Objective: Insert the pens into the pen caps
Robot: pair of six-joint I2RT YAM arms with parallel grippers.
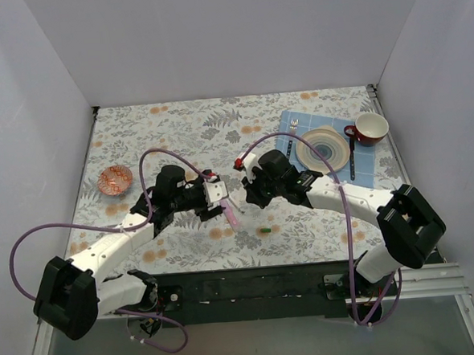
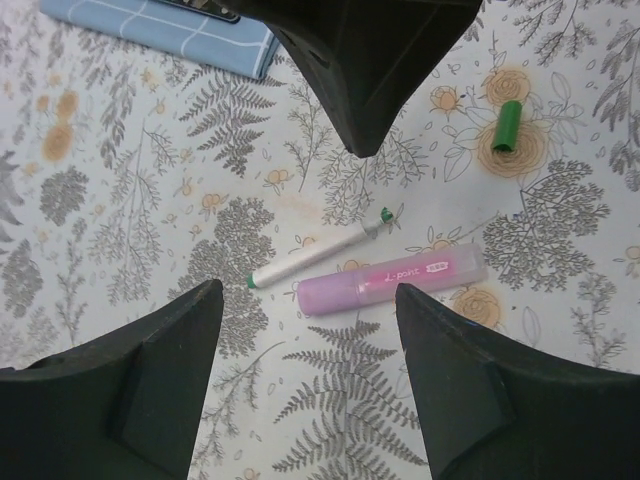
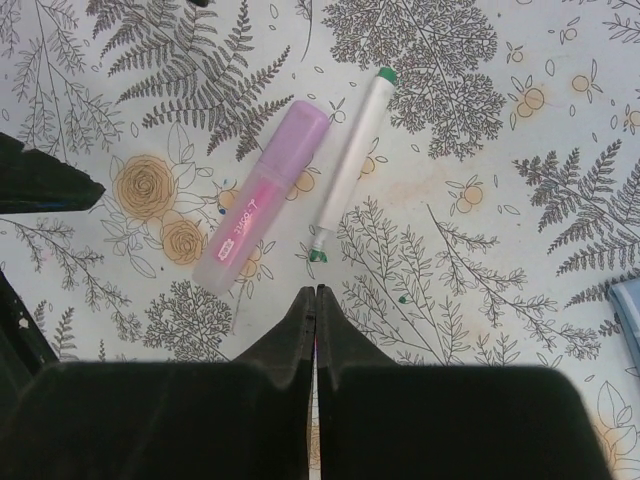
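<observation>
The pink-lilac pen (image 2: 390,281) lies flat on the floral tablecloth as one piece, with a lilac end and a clear pink end. No separate lilac cap shows. The thin whitish pen (image 2: 318,256) with green tips lies just beside it. The green cap (image 2: 507,126) lies apart, to the upper right in the left wrist view. My left gripper (image 2: 308,290) is open and empty, hovering over both pens. My right gripper (image 3: 316,290) is shut and empty, its tips just short of the whitish pen (image 3: 350,160) and the pink pen (image 3: 262,195). From above, both grippers (image 1: 222,196) (image 1: 250,194) are near the pink pen (image 1: 232,215), with a gap between them.
A blue placemat (image 1: 369,165) at the back right holds a plate (image 1: 322,149), a fork (image 1: 292,134) and a dark spoon (image 1: 352,156). A red cup (image 1: 370,127) stands beside it. A small patterned bowl (image 1: 115,180) sits at the left. White walls enclose the table.
</observation>
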